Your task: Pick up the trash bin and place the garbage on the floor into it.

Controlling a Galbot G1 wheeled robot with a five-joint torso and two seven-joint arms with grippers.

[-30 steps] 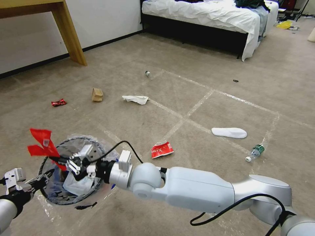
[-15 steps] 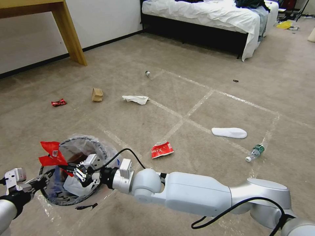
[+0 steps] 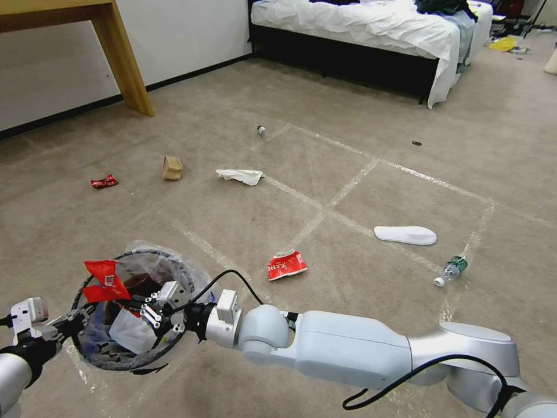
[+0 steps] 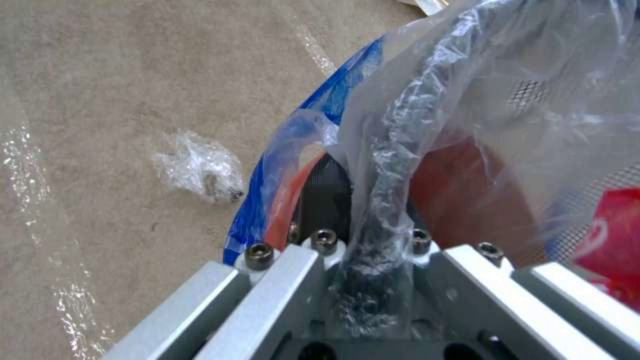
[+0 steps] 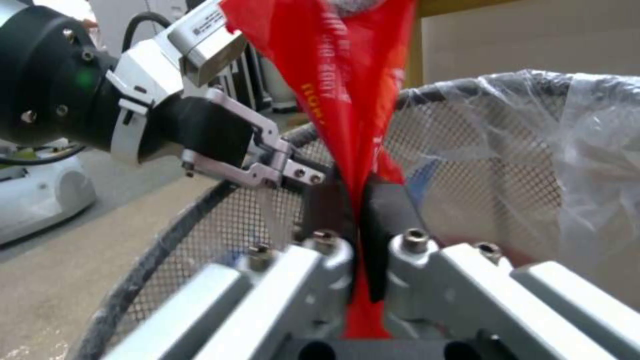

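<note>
Right tool (image 3: 130, 303) and its red wrapper (image 3: 104, 281) sunk lower over the trash bin (image 3: 125, 360) since before, left tool (image 3: 74, 321) clamped on the bin's rim, right tool pinching the wrapper, red carton (image 3: 286, 265) and bottle (image 3: 451, 270) on the floor (image 3: 360, 145)

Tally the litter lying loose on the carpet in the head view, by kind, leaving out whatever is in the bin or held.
Red wrappers or packets: 2
Tan paper packet: 1
White tissue: 1
Bottles: 2
White slipper: 1
Small dark scrap: 1
Total: 8
</note>
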